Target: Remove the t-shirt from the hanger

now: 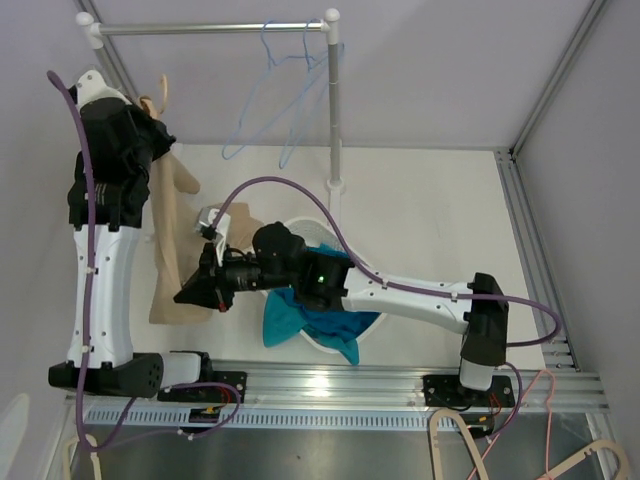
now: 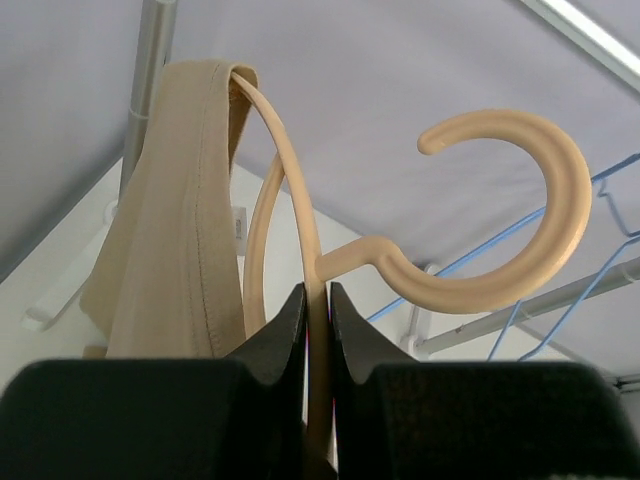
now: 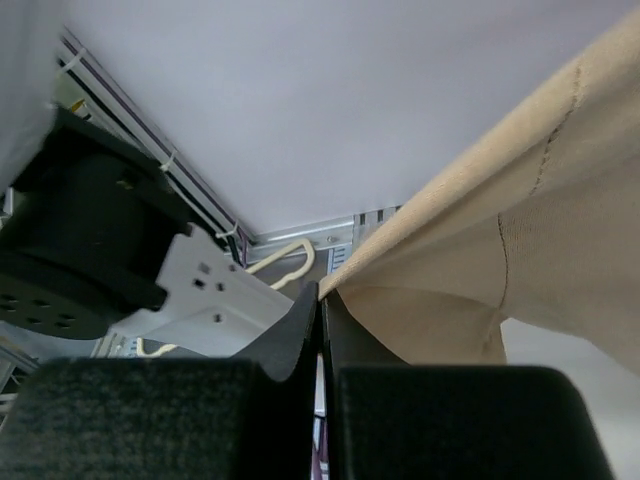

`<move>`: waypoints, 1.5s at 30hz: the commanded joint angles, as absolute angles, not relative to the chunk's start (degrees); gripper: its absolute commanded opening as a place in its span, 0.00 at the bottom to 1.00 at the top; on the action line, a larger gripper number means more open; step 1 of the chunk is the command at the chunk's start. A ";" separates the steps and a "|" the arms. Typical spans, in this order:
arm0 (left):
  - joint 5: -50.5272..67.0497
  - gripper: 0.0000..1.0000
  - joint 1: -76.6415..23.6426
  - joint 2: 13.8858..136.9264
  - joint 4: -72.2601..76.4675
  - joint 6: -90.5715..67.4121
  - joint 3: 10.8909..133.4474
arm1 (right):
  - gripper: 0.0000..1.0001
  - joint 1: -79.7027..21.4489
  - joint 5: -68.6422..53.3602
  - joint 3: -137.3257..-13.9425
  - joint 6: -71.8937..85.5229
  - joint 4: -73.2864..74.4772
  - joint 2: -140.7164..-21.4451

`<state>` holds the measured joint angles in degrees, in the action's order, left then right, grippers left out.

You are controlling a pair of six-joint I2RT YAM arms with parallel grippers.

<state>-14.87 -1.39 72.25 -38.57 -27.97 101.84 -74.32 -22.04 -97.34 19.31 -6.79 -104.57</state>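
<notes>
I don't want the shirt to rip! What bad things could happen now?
The t-shirt hangs over one arm of the hanger, so a hard pull by the right gripper might snag or stretch it. That gripper seems to pinch only a thin fold, so the cloth could slip out. The left gripper holds just the hanger's thin arm, which may twist in its grip.
</notes>
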 commanded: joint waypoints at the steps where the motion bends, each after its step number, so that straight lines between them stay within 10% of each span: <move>1: -16.70 0.01 -1.49 75.32 -30.93 -26.46 107.48 | 0.00 -81.47 -25.84 -93.62 19.86 -6.05 -101.60; 18: -9.68 0.01 -1.23 78.23 -38.47 -26.80 117.42 | 0.00 -80.69 -26.46 -86.13 23.03 -9.23 -104.59; 45: 20.29 0.01 -7.65 22.69 -56.08 -27.42 76.23 | 0.00 -57.22 -16.45 -119.96 11.08 10.02 -113.81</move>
